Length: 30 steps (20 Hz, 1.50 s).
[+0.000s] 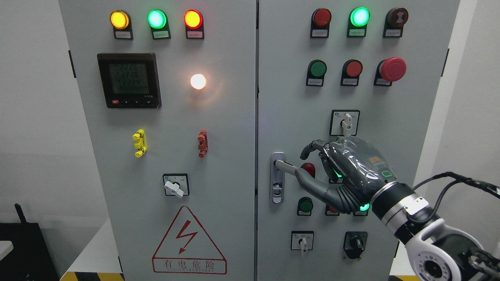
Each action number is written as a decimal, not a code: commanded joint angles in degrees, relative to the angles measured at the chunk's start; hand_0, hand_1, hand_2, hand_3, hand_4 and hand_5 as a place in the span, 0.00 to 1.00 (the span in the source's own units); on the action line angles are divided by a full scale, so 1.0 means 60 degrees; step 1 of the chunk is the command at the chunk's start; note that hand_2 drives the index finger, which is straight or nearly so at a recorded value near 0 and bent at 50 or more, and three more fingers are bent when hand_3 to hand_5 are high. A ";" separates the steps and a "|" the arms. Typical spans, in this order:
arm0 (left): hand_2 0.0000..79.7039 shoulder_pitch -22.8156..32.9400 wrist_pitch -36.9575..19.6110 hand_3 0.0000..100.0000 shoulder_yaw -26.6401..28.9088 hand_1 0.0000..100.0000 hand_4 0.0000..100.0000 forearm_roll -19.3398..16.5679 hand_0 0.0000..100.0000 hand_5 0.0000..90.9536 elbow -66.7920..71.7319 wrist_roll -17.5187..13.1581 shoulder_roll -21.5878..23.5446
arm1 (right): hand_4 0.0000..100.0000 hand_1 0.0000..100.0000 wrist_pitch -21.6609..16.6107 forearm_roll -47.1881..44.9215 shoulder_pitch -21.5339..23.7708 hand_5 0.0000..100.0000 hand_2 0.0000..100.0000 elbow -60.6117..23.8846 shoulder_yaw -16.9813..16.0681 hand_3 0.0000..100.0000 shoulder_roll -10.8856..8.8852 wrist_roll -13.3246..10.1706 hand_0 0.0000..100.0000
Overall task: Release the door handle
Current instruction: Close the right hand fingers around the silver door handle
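Release underway: right hand point(336, 171), fingers loosely curled, thumb seemingly touching the door handle point(284, 165); next, draw clear rightward.

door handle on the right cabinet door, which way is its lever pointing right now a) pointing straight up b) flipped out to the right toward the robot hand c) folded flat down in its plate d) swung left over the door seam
b: the door handle lever juts rightward from the top of its plate, and the right hand has its thumb tip at the lever's end, fingers curled just above it.
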 commanded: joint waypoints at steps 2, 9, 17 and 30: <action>0.00 -0.0015 -0.0001 0.00 0.0014 0.39 0.00 0.0000 0.12 0.00 0.0088 -0.0003 0.0000 | 1.00 0.18 0.0002 -0.0011 -0.0007 1.00 0.38 0.0381 0.0122 1.00 0.0127 0.0005 0.50; 0.00 -0.0015 -0.0001 0.00 0.0014 0.39 0.00 0.0000 0.12 0.00 0.0088 -0.0003 0.0000 | 1.00 0.18 0.0002 -0.0011 -0.0021 1.00 0.38 0.0512 0.0136 1.00 0.0229 0.0005 0.51; 0.00 -0.0029 -0.0001 0.00 0.0014 0.39 0.00 0.0000 0.12 0.00 0.0088 -0.0003 0.0000 | 1.00 0.19 0.0002 -0.0025 -0.0021 1.00 0.38 0.0659 0.0151 1.00 0.0332 0.0005 0.51; 0.00 -0.0029 -0.0001 0.00 0.0014 0.39 0.00 0.0000 0.12 0.00 0.0088 -0.0003 0.0000 | 1.00 0.20 0.0002 -0.0214 0.0037 1.00 0.40 0.0674 0.0151 1.00 0.0464 -0.0010 0.51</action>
